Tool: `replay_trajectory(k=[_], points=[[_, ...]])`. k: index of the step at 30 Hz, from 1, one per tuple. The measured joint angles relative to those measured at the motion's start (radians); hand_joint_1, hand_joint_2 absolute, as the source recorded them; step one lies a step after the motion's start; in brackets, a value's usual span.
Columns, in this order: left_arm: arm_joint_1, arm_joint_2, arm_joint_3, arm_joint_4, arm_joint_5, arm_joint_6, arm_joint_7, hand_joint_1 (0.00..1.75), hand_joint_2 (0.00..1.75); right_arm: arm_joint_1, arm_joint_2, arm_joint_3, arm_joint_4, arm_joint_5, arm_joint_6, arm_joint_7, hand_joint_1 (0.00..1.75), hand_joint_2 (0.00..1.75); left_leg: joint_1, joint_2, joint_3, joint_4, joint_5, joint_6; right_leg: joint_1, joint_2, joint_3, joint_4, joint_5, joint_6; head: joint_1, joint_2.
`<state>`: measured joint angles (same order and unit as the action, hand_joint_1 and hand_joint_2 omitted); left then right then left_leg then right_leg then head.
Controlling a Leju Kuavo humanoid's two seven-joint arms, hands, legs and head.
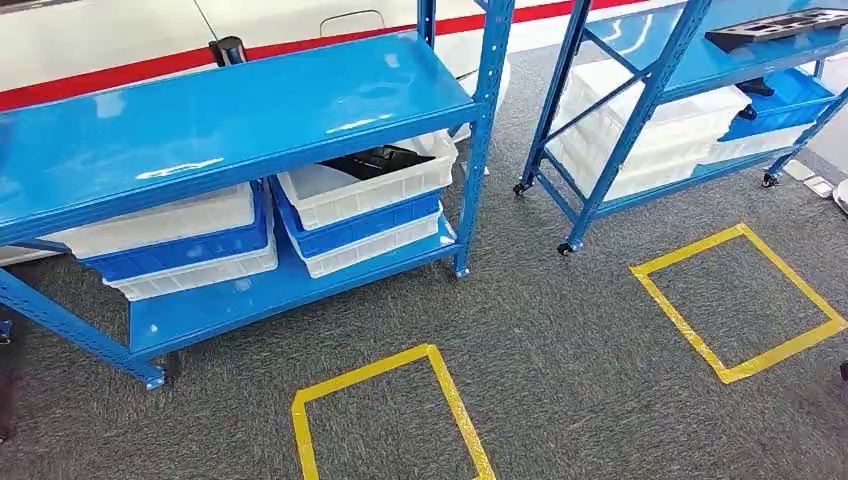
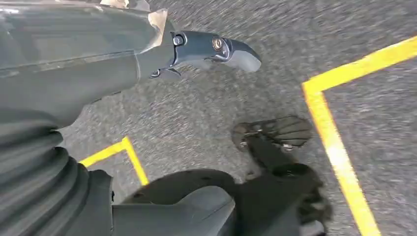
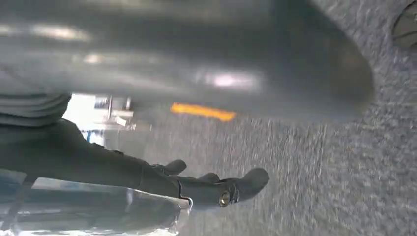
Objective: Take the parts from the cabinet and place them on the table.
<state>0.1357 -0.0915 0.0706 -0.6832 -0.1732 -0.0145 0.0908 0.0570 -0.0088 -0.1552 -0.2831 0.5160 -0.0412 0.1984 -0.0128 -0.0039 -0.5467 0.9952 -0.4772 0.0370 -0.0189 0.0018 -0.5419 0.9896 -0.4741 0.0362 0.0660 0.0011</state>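
Both arms hang low beside the body, away from the shelving. In the left wrist view the left hand (image 2: 196, 54) reaches out over the grey carpet (image 1: 560, 330) with its thick thumb extended and nothing in it; the darker fingers are mostly hidden behind the cover, so whether they are spread or curled cannot be told. In the right wrist view the right hand (image 3: 206, 184) is likewise empty, its fingers (image 3: 251, 179) held loosely apart and slightly bent above the carpet; that picture is blurred. In the head view, the near blue cabinet (image 1: 230, 120) stands ahead and to the left, its top shelf bare and glossy. On its lower shelf sit stacked white and blue bins (image 1: 180, 245), and the uppermost white bin (image 1: 370, 185) of the right-hand stack holds a black part (image 1: 375, 160), lying flat with its long axis running roughly along the shelf, left to right. A second blue cabinet (image 1: 640, 90) stands to the right, apart from the first, with carpet between them; a black tray-like part (image 1: 780, 25) lies flat on its upper shelf, long axis along the shelf. Two yellow tape squares (image 1: 385, 420) (image 1: 740, 300) mark the carpet in front of the cabinets, with open floor around them.
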Motion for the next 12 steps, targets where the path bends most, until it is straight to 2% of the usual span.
replay_trajectory(k=[7,8,9,10,11,12], points=[[0.006,0.032,-0.015,0.106,0.075,0.009,-0.038,0.00,1.75,0.033,0.003,0.060,-0.039,-0.223,0.016,0.000,0.00,0.00,0.000,0.000,0.000,0.000,-0.001,0.001,0.000,0.000,0.000,0.000,-0.001,0.002,0.000,0.000],[0.006,0.035,-0.017,0.119,0.085,0.009,-0.042,0.00,0.00,0.038,0.003,0.067,-0.044,-0.251,0.018,0.000,0.00,0.00,0.000,0.000,0.000,0.000,-0.001,0.001,0.000,0.000,0.000,0.000,-0.001,0.002,0.000,0.000],[0.007,0.040,-0.021,0.135,0.095,0.010,-0.048,0.00,0.00,0.042,0.003,0.075,-0.051,-0.284,0.023,0.000,0.00,1.75,0.000,0.000,0.000,0.000,-0.001,0.000,0.000,0.000,0.000,0.000,-0.001,0.002,0.000,0.000],[0.007,0.046,-0.027,0.152,0.108,0.012,-0.055,0.00,0.00,0.047,0.004,0.085,-0.058,-0.322,0.025,0.000,0.00,1.75,0.000,0.000,0.000,0.000,-0.001,0.000,0.000,0.000,0.000,0.000,-0.001,0.002,0.000,0.000],[0.008,0.050,-0.030,0.165,0.118,0.012,-0.059,0.00,0.00,0.051,0.004,0.091,-0.063,-0.350,0.026,0.000,0.00,0.00,0.000,0.000,0.001,0.000,-0.001,0.000,0.000,0.000,0.000,0.000,-0.002,0.002,0.000,0.000],[0.008,0.055,-0.032,0.179,0.130,0.012,-0.065,0.00,0.00,0.056,0.004,0.098,-0.068,-0.384,0.028,0.000,0.00,0.00,0.000,0.000,0.001,0.000,-0.002,0.000,0.000,0.000,0.001,0.000,-0.002,0.002,0.000,0.000]])
